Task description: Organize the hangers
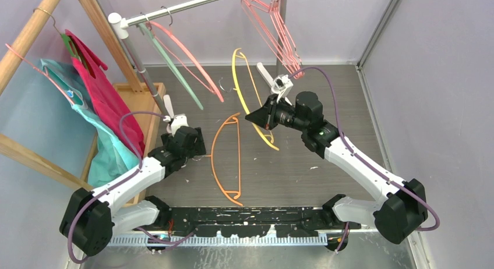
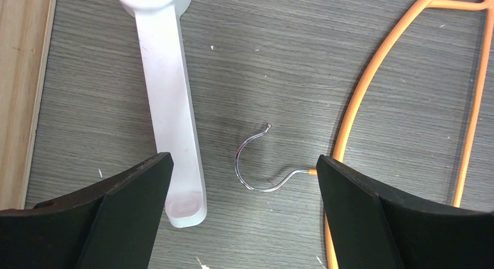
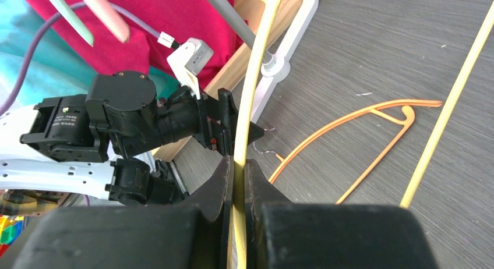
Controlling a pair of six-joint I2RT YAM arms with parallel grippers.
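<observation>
An orange hanger [image 1: 224,158] lies flat on the grey table, its metal hook [image 2: 253,164] pointing left. My left gripper [image 1: 200,154] is open and hovers over that hook, which shows between the fingers in the left wrist view [image 2: 243,161], untouched. My right gripper [image 1: 251,116] is shut on a yellow hanger [image 1: 235,71] and holds it tilted above the table; the right wrist view shows the yellow bar [image 3: 256,77] pinched between the jaws [image 3: 239,164]. Pink wire hangers [image 1: 279,30], a pink curved hanger [image 1: 195,62] and a pale green hanger [image 1: 175,68] hang on the metal rail [image 1: 192,4].
A wooden rack at the left carries magenta [image 1: 102,88] and teal [image 1: 87,117] garments on hangers. The rail stand's white foot [image 2: 169,106] lies just left of the orange hanger's hook. A wooden base [image 1: 143,97] borders the table's left side. Grey walls enclose the right and back.
</observation>
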